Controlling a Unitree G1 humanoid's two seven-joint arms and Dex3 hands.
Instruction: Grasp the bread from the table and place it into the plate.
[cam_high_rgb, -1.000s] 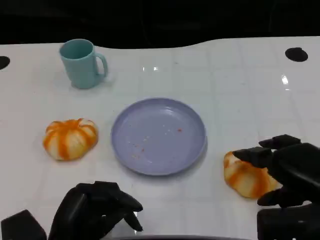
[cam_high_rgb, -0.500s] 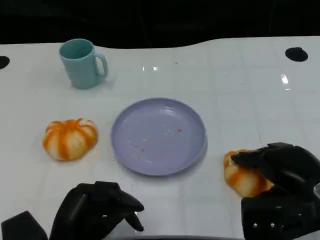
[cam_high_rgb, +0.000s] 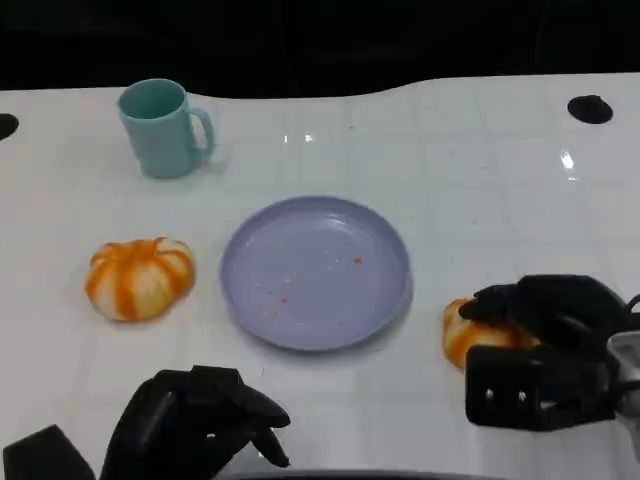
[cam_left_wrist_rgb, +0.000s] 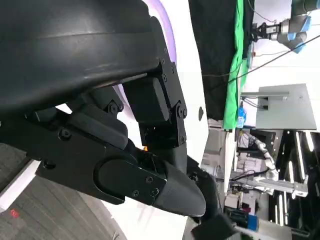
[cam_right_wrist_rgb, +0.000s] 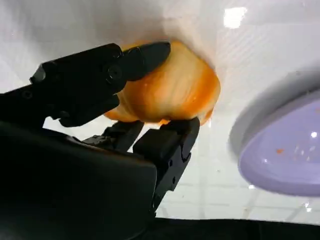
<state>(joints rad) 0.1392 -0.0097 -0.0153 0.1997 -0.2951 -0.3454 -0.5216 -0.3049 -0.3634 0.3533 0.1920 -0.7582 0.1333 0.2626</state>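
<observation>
Our right hand (cam_high_rgb: 545, 345) is closing its fingers (cam_right_wrist_rgb: 145, 55) around the bread (cam_high_rgb: 470, 335), which a second ago it only hovered over. The bread sits on the desk (cam_high_rgb: 480, 180) just right of the plate (cam_high_rgb: 316, 272), so lifting comes next. Our left hand (cam_high_rgb: 195, 425) hangs curled and empty at the near edge.

Right hand (cam_high_rgb: 545, 345) sits low at the near right, fingers (cam_right_wrist_rgb: 125, 62) closing around the bread (cam_right_wrist_rgb: 170, 90). Left hand (cam_high_rgb: 200, 425) hangs near left, fingers curled in, apparently holding nothing.

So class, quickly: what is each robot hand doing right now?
Left robot hand: closed, fingers curled, holding nothing.
Right robot hand: closing around the bread.
</observation>
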